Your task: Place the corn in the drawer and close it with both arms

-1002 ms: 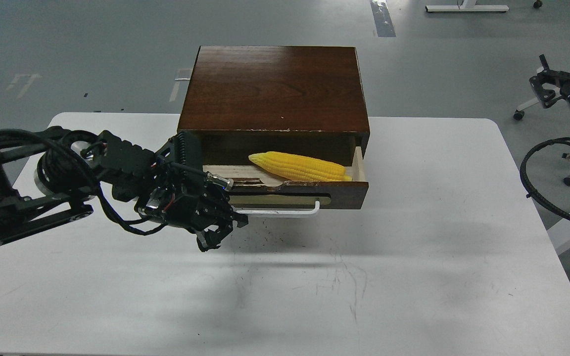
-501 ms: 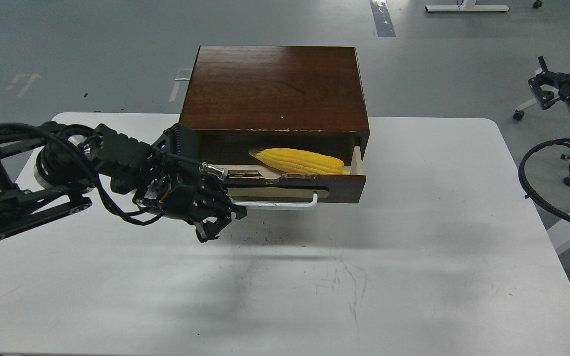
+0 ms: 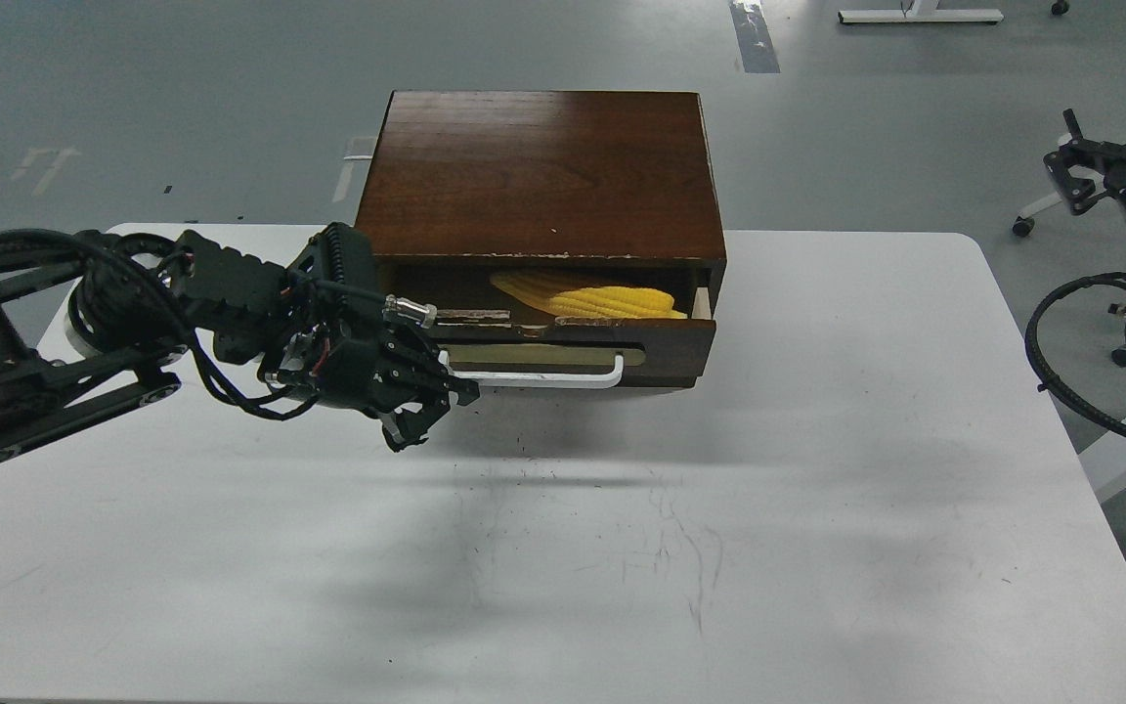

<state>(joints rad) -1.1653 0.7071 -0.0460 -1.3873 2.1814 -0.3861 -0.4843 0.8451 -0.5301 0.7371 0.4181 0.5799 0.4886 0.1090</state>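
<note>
Nothing to read here.
From my head view I find no legible text, label, brand, number or sign on anything around me.

The drawer (image 3: pixel 563 347) opening is a narrow slot. The left claw (image 3: pixel 416 416) blocks the handle's (image 3: pixel 534 376) left end; the counter (image 3: pixel 817 489) at lower right lies open.

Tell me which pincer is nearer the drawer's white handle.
Left. The left pincer sits at the left end of the white handle on the drawer. The right pincer is far off, beyond the table's right edge.
</note>
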